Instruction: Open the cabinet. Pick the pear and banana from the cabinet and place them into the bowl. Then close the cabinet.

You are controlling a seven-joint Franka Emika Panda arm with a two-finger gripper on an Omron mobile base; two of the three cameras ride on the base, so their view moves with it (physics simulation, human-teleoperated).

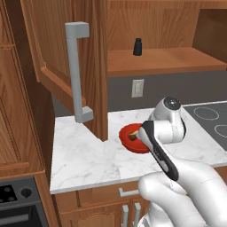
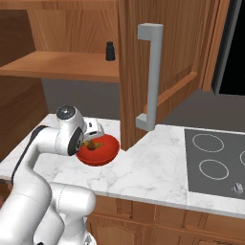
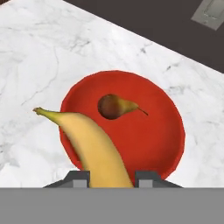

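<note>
My gripper (image 3: 111,177) is shut on the yellow banana (image 3: 94,148), which hangs just above the near side of the red bowl (image 3: 162,144). The brown pear (image 3: 113,106) lies inside the bowl near its middle. In the right base view the gripper (image 2: 93,139) hovers at the left rim of the bowl (image 2: 105,153) on the marble counter. From the left base the arm covers part of the bowl (image 1: 127,131). The cabinet (image 1: 164,60) stands open, with its left door (image 1: 53,44) and right door (image 2: 177,57) swung out over the counter.
A small black bottle (image 1: 138,46) stands on the cabinet shelf. The open doors' grey bar handles (image 1: 75,71) (image 2: 150,76) hang close to the bowl on either side. A cooktop (image 2: 215,162) lies to the right, and a wall outlet (image 1: 138,88) is behind the bowl.
</note>
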